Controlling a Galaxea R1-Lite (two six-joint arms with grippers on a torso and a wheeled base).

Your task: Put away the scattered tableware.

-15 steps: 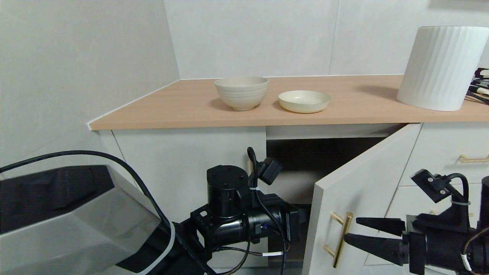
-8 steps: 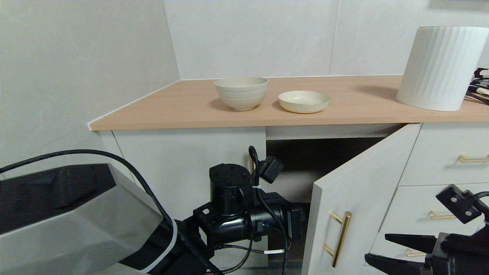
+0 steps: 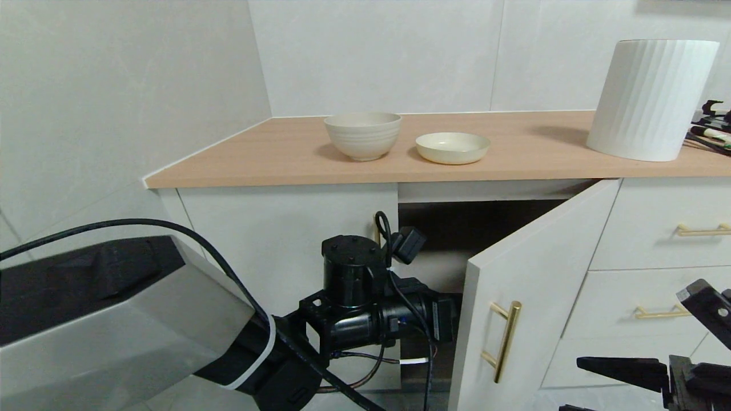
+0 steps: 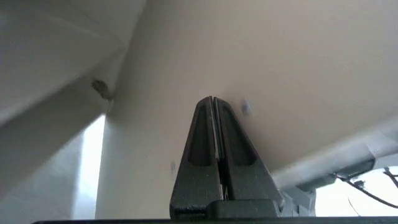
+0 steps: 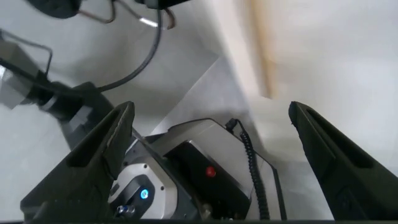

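Note:
A ribbed cream bowl and a shallow cream dish stand side by side on the wooden countertop. Below them the cabinet door with its gold handle stands ajar. My left arm sits low at the dark cabinet opening, its end hidden behind the door. In the left wrist view the left gripper is shut, empty, close to a pale flat surface. My right gripper hangs open and empty, low and to the right of the handle; its fingers are spread wide.
A tall white ribbed container stands on the counter's right, with dark utensils beside it. Drawers with gold handles lie right of the open door. A wall bounds the counter on the left.
My right gripper has drawn back from the door handle, down and to the right, staying open. The whole head view has shifted slightly. The left arm has hardly moved.

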